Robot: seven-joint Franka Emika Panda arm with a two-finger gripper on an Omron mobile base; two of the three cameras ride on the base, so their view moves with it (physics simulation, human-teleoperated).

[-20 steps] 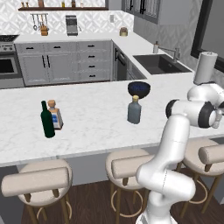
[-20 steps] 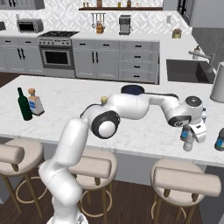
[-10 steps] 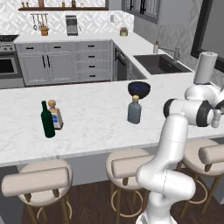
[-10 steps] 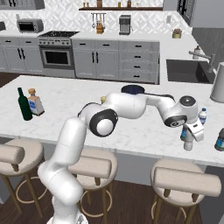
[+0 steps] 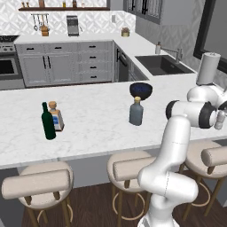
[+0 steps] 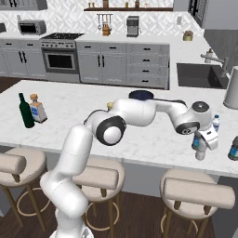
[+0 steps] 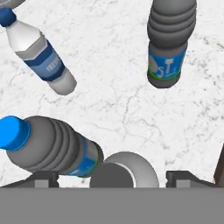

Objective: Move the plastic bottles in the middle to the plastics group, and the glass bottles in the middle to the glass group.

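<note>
Scanning left to right across the left base view: glass group sits at the counter's 9 o'clock end, green wine bottle (image 5: 48, 122) touching or just beside the cork-stoppered bottle (image 5: 56, 116). Squat grey-blue bottle (image 5: 136, 111) stands upright mid-counter, just at 6 o'clock of the dark bowl (image 5: 141, 90), well apart from both groups, so the glass move looks not yet done.

Plastics end is at 3 o'clock, near the paper towel roll (image 5: 207, 68). Gripper (image 7: 113, 178) hangs over the pale bottle (image 7: 124, 168), fingers spread wide with a gap on each side; claw released, grasping nothing. From the pale bottle: ribbed blue-cap bottle (image 7: 52, 148) at 9 o'clock, touching it or nearly; white blue-label bottle (image 7: 39, 57) at 11 o'clock; second ribbed bottle (image 7: 168, 43) at 1 o'clock, apart.

Risks:
- Tight cluster. A lift that isn't straight up could clip the blue-cap bottle with the left finger and topple it into the pale one.
- These bottles look light and narrow-based, so any nudge may roll one off the counter edge (image 6: 153, 158), which is near in the right base view.

Hard to make out:
- The pale bottle's base is hidden, so I can't confirm it stands flat.
- Arm blocks the cluster in the left base view.
- Right base view cuts one bottle (image 6: 234, 148) at the frame edge.
- Can't tell which bottle was the original plastics marker.
</note>
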